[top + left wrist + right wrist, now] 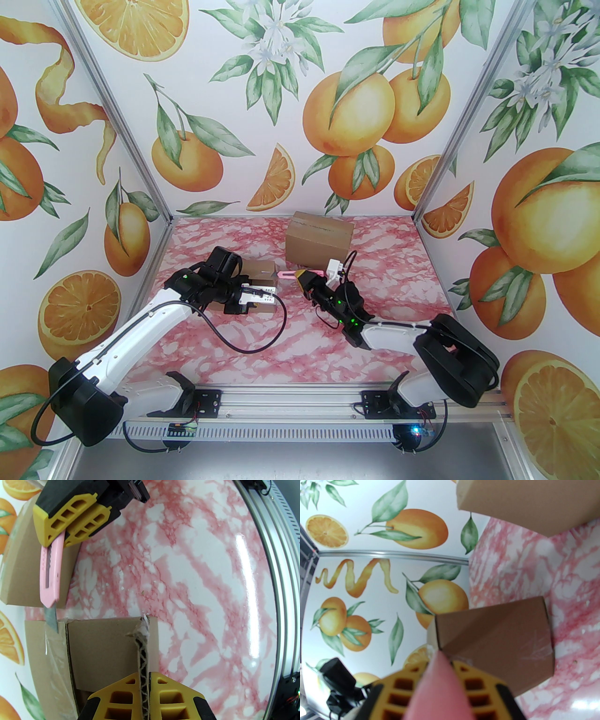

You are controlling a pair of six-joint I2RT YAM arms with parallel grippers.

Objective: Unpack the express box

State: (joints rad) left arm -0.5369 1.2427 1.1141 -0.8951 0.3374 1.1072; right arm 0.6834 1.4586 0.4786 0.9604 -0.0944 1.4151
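Express box (260, 269): small brown corrugated carton, left of centre on the pink-marbled bench (290, 337).

Overhead view: the box's near half is hidden under the left arm's wrist. The right tool (303, 277) sits just right of the box, clamped on a pink knife (287, 274) that points at it. A larger carton (320, 238), closed, stands behind, apart.

Left wrist view: the left tool (149, 675), its yellow ribbed fingers cut off by the lower edge, is closed tight on an upright flap (141, 648) of the box. The flap's fluted edge is frayed at the top. The knife's grey blade (52, 619) touches the clear, wrinkled tape (52, 648) at the box's seam. The larger carton is cropped at the left, partly behind the knife.

Right wrist view: the knife handle is a pink blur between the yellow fingers (478, 679), and the blade is hidden behind it. The box lies beyond, with glossy tape creased on its right end. The larger carton is cut off at the top.
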